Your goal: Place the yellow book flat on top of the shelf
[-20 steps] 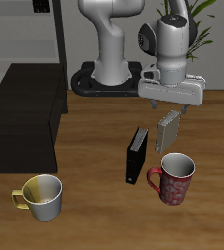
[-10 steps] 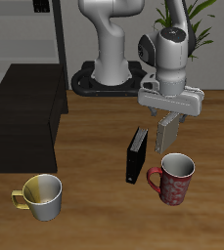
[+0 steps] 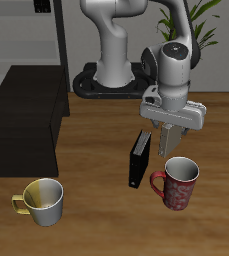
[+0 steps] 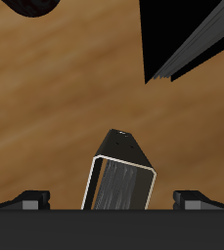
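Observation:
My gripper point(image 3: 172, 132) is open around the yellow book point(image 3: 174, 146), a small grey-tan book that stands on edge between the fingers, on the wood table. In the wrist view the book point(image 4: 122, 180) sits between the two fingertips point(image 4: 31, 199). The shelf point(image 3: 26, 118), a low black-brown cabinet with a flat top, stands well away across the table from the gripper. Its top is bare.
A black upright book point(image 3: 139, 158) stands just beside the yellow book and shows in the wrist view point(image 4: 187, 39). A red mug point(image 3: 180, 183) stands below the gripper nearer the front edge. A yellow mug point(image 3: 43, 200) stands in front of the shelf. A tall thin-framed rack point(image 3: 46, 35) stands behind the shelf.
The gripper has moved down slightly. The book stands at the same angle. Nothing else has moved.

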